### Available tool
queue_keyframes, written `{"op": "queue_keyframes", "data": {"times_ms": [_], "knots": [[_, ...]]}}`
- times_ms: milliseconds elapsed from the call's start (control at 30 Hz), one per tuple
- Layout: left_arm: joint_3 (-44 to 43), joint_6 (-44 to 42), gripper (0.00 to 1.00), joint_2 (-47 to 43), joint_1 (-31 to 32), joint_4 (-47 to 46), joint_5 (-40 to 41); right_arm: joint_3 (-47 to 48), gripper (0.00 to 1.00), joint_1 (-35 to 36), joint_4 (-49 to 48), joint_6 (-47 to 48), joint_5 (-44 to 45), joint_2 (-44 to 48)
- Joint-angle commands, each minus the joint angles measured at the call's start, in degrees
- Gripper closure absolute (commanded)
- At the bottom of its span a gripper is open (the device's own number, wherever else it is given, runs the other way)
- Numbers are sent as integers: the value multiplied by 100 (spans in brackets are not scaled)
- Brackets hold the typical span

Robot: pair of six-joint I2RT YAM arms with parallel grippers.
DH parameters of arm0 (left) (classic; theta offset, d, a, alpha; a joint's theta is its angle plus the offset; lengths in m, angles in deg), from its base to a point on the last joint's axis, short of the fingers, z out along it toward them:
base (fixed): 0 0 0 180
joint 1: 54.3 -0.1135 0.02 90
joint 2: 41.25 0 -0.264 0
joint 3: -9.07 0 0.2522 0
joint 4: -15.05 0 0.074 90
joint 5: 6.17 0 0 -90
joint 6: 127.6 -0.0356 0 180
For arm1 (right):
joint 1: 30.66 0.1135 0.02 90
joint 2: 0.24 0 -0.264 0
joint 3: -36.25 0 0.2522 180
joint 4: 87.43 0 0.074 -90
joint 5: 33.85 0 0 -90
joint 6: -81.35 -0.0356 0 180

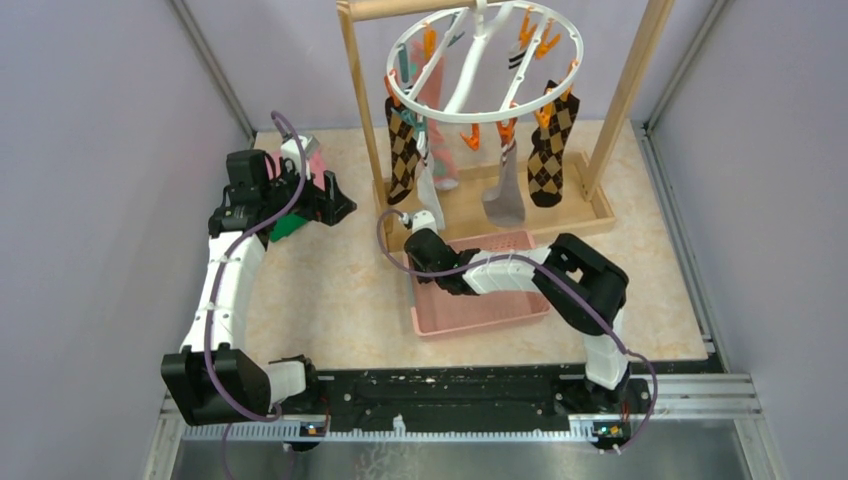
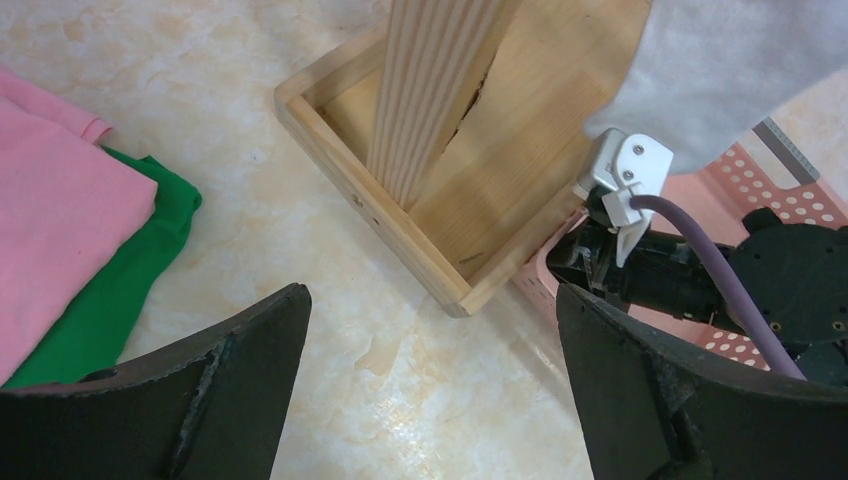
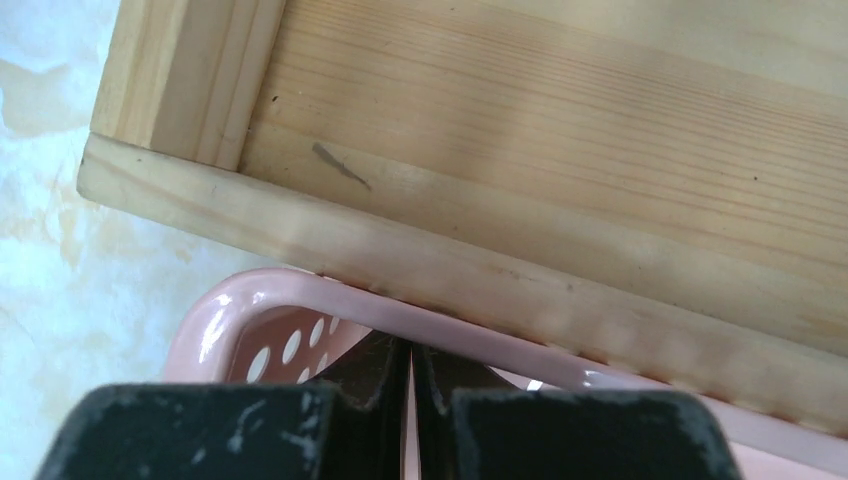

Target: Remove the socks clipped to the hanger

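Black and white arms: the left arm (image 1: 228, 285) and the right arm (image 1: 585, 285) are bolted at the near edge of the surface (image 1: 330, 290).
Right end effector (image 3: 410, 352): fingers pressed together with nothing between them. It sits low at the far rim of the pink basket, just beside the wooden frame's base. I cannot tell if the tips touch the rim.
Pink basket (image 3: 262, 300): plastic with round holes, on the surface, its far rim against the wooden base.
Left end effector (image 1: 335, 207): fingers spread wide, holding nothing, pointing at the frame's left corner.
Cloths: a pink cloth (image 2: 60, 190) lies folded on a green cloth (image 2: 130, 290), on the surface left of the frame.
Wooden frame (image 1: 592, 205): a low tray with two tall posts and a bar on top.
Hanger (image 1: 468, 72): a white ring hanging from the bar, with orange clips (image 1: 470, 135) around it.
Socks (image 1: 508, 190): all clipped to the hanger. A brown diamond sock (image 1: 403, 150) hangs at the left, a second brown diamond sock (image 1: 550, 150) at the right, a grey sock (image 1: 505, 205) between them and a pink sock (image 1: 437, 90) at the back. A pale sock (image 2: 720, 60) hangs with its toe right above the right wrist.
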State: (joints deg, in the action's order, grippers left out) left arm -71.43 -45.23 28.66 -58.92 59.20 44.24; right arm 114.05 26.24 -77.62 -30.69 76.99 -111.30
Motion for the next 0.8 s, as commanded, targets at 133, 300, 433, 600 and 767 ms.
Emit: {"op": "queue_keyframes", "data": {"times_ms": [133, 300, 433, 600, 767], "knots": [[-225, -91, 1, -57, 3, -106, 19, 1149, 100, -524, -190, 301, 189, -776], [-248, -141, 1, -37, 4, -87, 60, 1804, 100, -680, -17, 337, 31, -1203], [-339, -167, 1, 44, 1, -43, 99, 2424, 100, -917, 258, 315, -195, -1593], [-449, -181, 1, 135, 3, -8, 138, 2900, 100, -971, 385, 505, -220, -1798], [-560, -92, 1, 189, 5, 62, 65, 2839, 98, -960, 594, 532, -372, -1548]]}}
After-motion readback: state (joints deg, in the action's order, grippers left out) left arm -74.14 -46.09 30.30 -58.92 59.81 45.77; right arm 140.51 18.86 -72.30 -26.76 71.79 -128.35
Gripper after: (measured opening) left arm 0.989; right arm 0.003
